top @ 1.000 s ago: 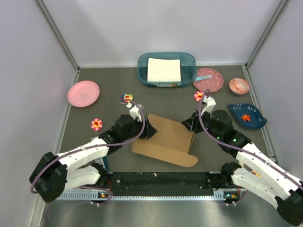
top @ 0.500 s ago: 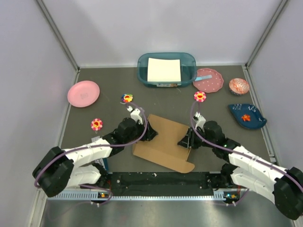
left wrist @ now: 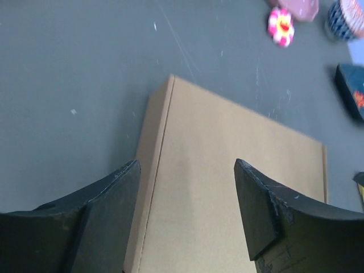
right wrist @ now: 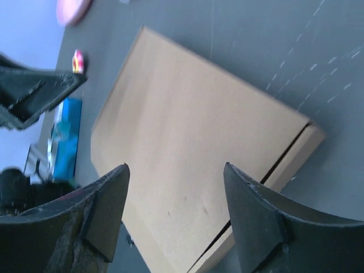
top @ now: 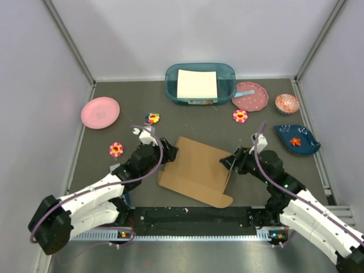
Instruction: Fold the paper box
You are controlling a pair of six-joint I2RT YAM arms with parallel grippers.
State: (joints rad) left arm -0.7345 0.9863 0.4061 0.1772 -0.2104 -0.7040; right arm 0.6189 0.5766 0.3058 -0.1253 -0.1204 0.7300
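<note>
Both claws have opened and backed off since half a second ago. The left claw point(top: 169, 149) has drawn away toward 9 o'clock and the right claw point(top: 230, 162) toward 3 o'clock, where before each sat hard against the cardboard. The paper box point(top: 196, 170) has kept its place at the middle of the worktop point(top: 131, 96). It lies flat with its front flap still sticking out and its plain brown top face up, turned slightly askew to the worktop's edges.

From the left wrist camera I see that claw's two dark fingers spread wide, with the box's 9 o'clock edge and its crease showing between them. I cannot tell whether a fingertip touches the cardboard. The right wrist camera shows the right claw equally wide and just beside the box's 3 o'clock edge. A dark seam runs along that side where the lid meets the wall, and a small tab juts out at the 5 o'clock corner.

Around the box the rest sits well apart:
- at 12 o'clock, a teal bin point(top: 226, 82) with a white sheet point(top: 197, 83) in it
- at 10 o'clock, a pink plate point(top: 100, 112)
- at 1 o'clock, a spotted plate point(top: 250, 95)
- at 2 o'clock, a blue dish point(top: 296, 139)
- three flower toys — one at 11 o'clock point(top: 152, 118), one at 1 o'clock point(top: 240, 116), one at 9 o'clock point(top: 116, 149)
</note>
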